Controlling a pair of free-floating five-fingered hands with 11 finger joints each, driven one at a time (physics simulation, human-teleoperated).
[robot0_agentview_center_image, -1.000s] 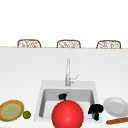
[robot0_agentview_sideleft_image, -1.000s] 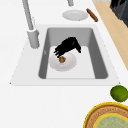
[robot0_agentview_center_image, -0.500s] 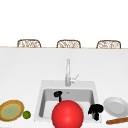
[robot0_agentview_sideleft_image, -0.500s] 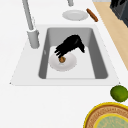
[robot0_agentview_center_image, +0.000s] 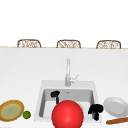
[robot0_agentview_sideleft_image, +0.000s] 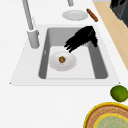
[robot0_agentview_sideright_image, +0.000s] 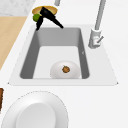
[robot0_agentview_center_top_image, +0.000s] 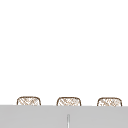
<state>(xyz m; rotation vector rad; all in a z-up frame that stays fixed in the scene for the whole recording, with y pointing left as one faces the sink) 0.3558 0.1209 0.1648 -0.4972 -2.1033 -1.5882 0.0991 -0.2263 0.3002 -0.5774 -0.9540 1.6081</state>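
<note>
While the left hand (robot0_agentview_center_image: 55, 95) hung idle at the sink's (robot0_agentview_sideleft_image: 75, 81) left, the right hand (robot0_agentview_sideleft_image: 82, 38) reached over the basin, fingers (robot0_agentview_sideleft_image: 71, 45) loosely spread, empty. Just below and ahead of those fingertips lay a white plate (robot0_agentview_sideleft_image: 62, 60) bearing a brown morsel (robot0_agentview_sideleft_image: 62, 59).

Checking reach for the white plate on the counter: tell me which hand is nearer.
Right. The right hand is at the right edge of the sink, just beside the white plate; the left hand is over the sink's left part, farther off.
</note>
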